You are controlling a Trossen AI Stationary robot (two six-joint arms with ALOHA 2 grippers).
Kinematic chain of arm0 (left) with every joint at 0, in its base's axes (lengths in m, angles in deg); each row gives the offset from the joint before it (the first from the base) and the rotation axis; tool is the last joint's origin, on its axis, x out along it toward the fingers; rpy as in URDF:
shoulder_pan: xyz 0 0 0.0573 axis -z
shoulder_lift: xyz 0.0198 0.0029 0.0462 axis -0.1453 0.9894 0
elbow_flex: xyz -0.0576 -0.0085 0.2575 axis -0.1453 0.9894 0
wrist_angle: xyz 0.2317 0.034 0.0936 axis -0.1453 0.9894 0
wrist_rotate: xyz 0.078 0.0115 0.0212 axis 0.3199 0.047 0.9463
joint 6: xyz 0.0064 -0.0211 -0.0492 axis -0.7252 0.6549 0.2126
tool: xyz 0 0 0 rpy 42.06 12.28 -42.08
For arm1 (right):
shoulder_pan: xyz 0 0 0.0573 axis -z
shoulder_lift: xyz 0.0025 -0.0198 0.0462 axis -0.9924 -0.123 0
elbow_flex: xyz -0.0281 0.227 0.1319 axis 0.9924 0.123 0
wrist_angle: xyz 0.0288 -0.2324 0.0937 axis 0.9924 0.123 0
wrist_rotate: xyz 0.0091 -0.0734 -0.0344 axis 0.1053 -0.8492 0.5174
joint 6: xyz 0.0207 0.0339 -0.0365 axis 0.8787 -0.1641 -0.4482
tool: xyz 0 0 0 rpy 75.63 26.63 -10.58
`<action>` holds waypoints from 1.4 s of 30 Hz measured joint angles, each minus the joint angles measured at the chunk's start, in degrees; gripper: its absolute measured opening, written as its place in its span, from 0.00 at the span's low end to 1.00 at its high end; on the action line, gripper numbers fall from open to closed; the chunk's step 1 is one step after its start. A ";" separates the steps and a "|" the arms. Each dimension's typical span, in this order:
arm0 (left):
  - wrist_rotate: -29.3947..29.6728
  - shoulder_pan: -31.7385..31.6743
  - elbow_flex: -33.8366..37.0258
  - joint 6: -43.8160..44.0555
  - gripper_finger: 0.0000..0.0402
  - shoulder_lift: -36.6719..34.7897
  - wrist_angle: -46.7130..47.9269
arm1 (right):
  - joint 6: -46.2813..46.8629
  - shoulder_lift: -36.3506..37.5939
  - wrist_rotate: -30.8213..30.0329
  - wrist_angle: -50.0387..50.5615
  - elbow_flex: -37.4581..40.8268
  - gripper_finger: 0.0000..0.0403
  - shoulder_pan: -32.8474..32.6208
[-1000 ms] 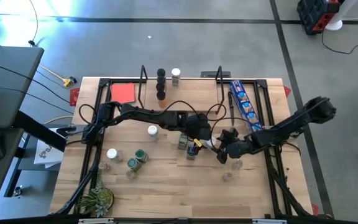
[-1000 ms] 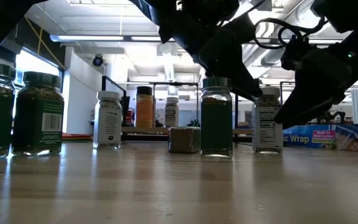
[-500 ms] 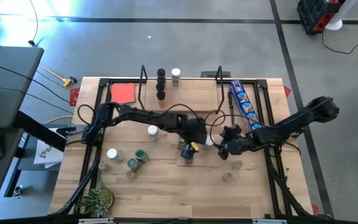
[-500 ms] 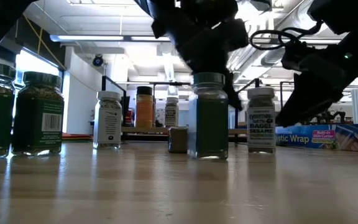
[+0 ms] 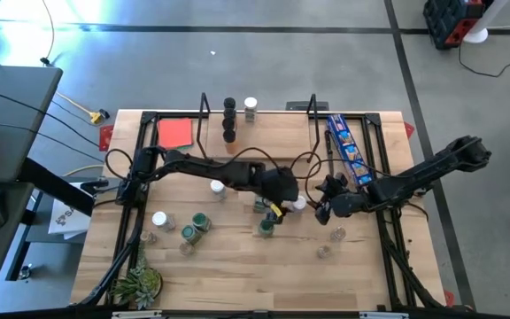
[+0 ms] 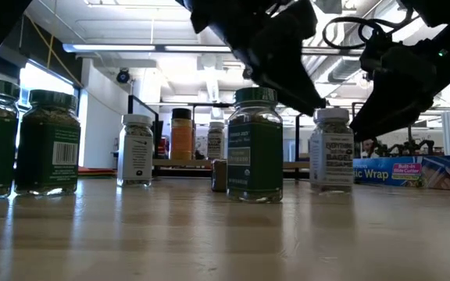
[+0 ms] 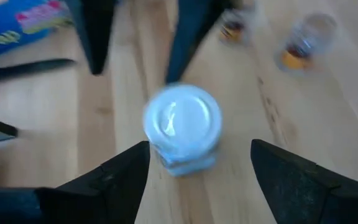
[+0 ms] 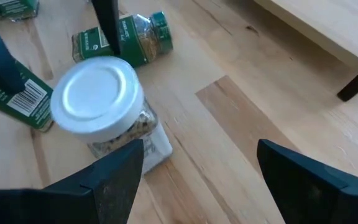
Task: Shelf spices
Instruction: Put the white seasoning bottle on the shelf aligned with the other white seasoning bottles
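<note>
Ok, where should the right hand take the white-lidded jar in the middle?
Come straight down and close on the glass body just under the lid. The white-lidded jar stands upright and round, with the right hand open near it.

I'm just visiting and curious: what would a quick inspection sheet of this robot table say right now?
Surface: light wooden table, black frame rails along its sides.
Job's things: four jars on the shelf; white-lidded jar and green-lidded jar upright mid-table; others scattered toward the left.
Clutter: red square, blue packet, small plant.
Grippers: left gripper and right gripper both open, flanking the white-lidded jar.
Cables: looping over both arms.
Surroundings: grey floor; red and black equipment far right.
</note>
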 joint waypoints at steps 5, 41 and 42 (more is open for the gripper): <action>3.76 1.65 0.00 1.95 0.68 0.95 -4.96 | -0.02 -0.06 0.02 -0.06 0.00 0.76 0.00; 10.92 -3.57 0.04 -1.55 0.48 -9.51 10.38 | -0.02 -0.10 -0.72 -0.06 0.00 0.76 -0.02; 10.64 -4.71 0.04 -2.80 0.48 -10.87 12.06 | -0.02 -0.10 -0.71 -0.04 0.00 0.76 -0.04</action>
